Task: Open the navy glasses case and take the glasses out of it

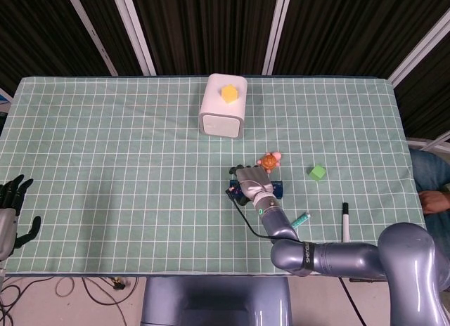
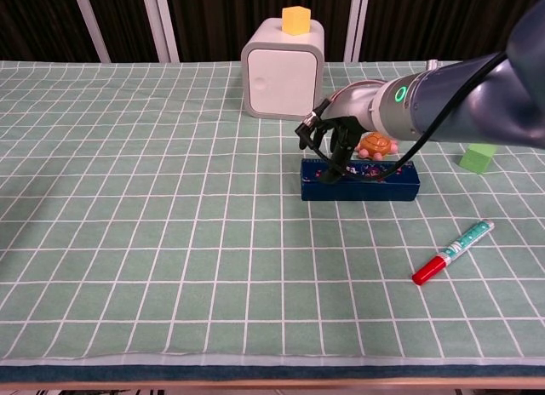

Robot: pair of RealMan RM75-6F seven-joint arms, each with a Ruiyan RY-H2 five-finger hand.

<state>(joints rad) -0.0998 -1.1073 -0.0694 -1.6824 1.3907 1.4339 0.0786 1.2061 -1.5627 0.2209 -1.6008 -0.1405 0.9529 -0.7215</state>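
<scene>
The navy glasses case (image 2: 359, 180) lies shut toward the table's right front, the right hand (image 2: 333, 144) curled over its left end (grip unclear). Fingers could slip, skidding it into the toy turtle (image 2: 375, 145). Only the head view shows the left hand (image 1: 10, 213), empty, fingers apart.

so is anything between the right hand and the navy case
Nothing visible. The right hand is already at the left end of the navy glasses case, fingers reaching down onto it. The small turtle toy sits just behind the case, not between them. The case looks closed.
</scene>
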